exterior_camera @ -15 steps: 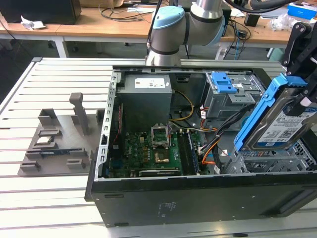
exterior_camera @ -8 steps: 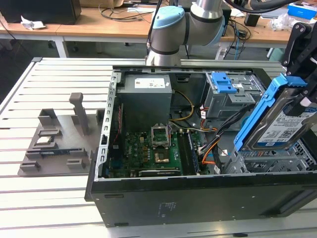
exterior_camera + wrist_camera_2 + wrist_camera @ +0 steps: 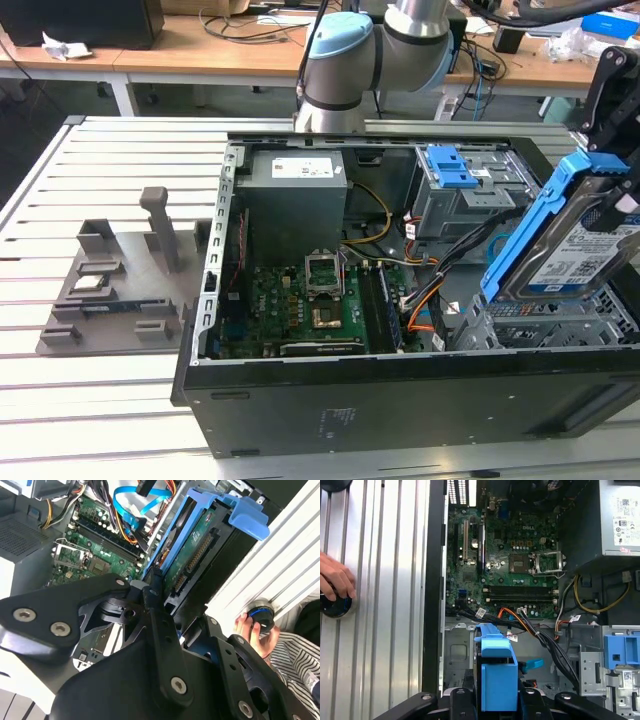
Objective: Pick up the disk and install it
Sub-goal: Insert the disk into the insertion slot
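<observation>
My worry is the bundle of black and orange cables (image 3: 540, 632) lying just beside the grey metal drive bay (image 3: 560, 322). The disk (image 3: 565, 245), a flat silver hard drive in a bright blue plastic frame, hangs tilted over that bay inside the open black computer case (image 3: 400, 410). A low corner could snag the cables or jam on the bay's rim. The black fingers (image 3: 155, 620) are clamped on the disk's edge, carrying its whole weight.

Bright light — glare on the slatted table (image 3: 385, 605), shadow inside the case (image 3: 400, 410).
</observation>
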You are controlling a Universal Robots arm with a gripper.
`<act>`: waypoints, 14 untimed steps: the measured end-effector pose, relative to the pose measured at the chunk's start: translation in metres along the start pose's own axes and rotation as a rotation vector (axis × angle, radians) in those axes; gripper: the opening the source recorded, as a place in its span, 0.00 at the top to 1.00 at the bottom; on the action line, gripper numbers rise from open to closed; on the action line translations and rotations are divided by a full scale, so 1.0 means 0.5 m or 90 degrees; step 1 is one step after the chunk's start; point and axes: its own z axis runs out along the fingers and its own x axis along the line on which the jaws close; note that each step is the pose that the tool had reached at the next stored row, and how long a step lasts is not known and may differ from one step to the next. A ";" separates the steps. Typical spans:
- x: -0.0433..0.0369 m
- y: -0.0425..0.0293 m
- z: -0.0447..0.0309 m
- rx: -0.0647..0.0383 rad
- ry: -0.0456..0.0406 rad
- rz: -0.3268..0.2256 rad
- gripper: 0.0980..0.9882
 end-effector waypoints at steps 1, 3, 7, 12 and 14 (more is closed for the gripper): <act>-0.002 -0.004 0.002 0.000 -0.0001 0.000 0.70; -0.004 -0.007 0.008 0.000 -0.0002 0.000 0.70; -0.004 -0.010 0.021 0.000 0.0126 0.015 0.70; -0.003 -0.014 0.034 0.000 0.0123 0.019 0.70; -0.003 -0.015 0.042 0.000 0.0123 0.019 0.70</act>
